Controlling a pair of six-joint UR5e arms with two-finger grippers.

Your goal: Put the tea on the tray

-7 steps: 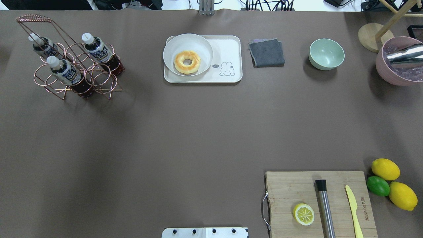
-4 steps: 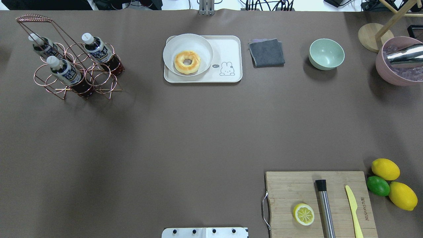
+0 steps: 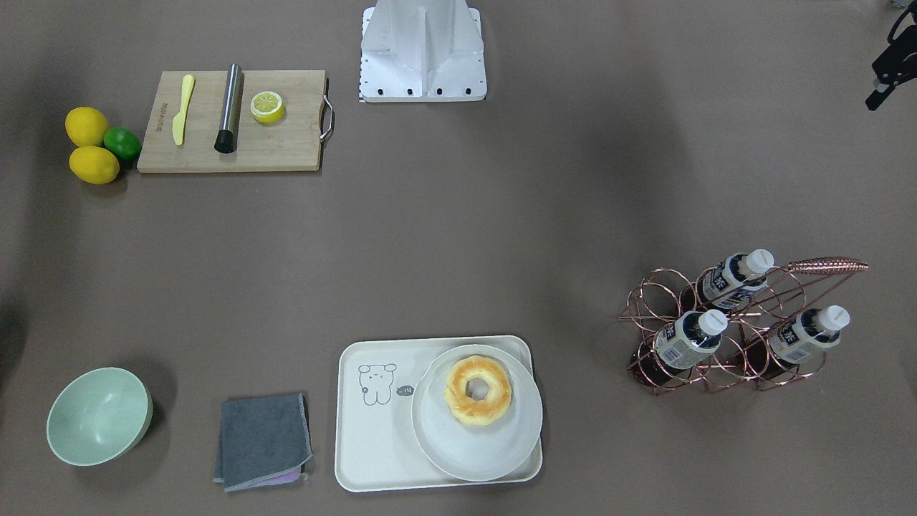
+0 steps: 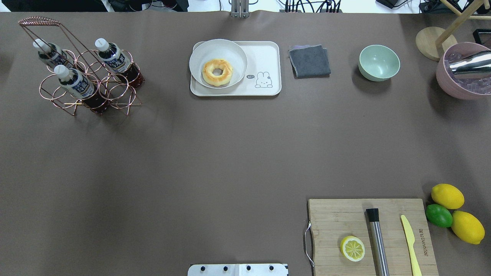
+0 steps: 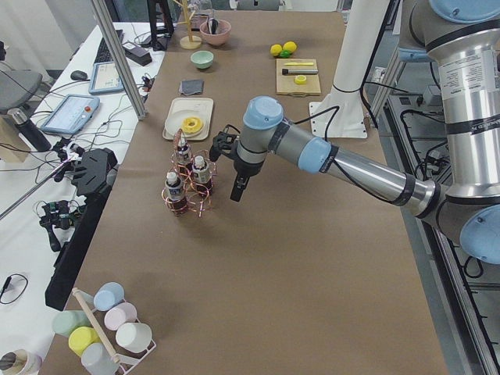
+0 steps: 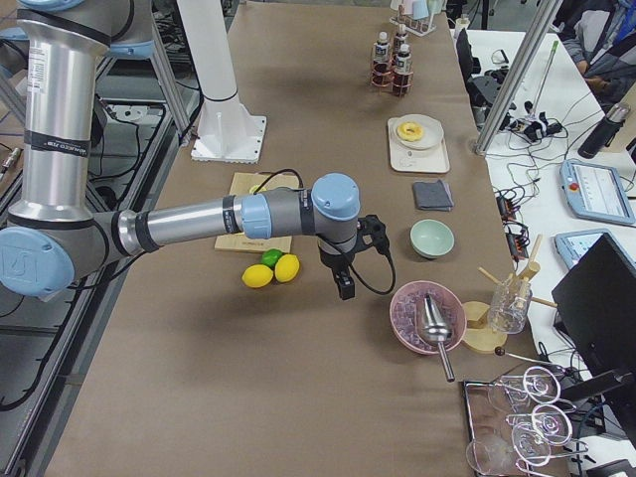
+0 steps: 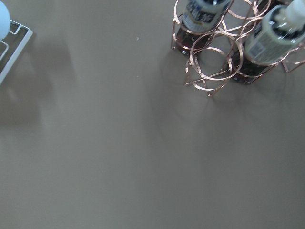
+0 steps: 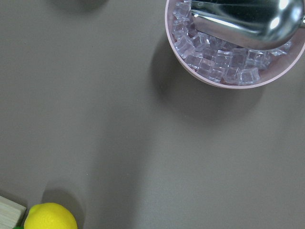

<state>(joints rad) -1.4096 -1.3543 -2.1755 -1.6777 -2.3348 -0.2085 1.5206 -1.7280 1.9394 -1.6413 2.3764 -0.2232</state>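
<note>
The side views showed the left hand (image 5: 237, 187) near the wire rack (image 4: 100, 81) and the right hand (image 6: 344, 286). Both were spread. The tea (image 4: 75, 82) stood racked, well apart from the tray (image 4: 264, 57).

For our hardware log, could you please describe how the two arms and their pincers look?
The left arm and right arm are silver tubes with grey joints and light-blue caps. The left pincer and right pincer are black, each with a black cable looping at the wrist.
</note>
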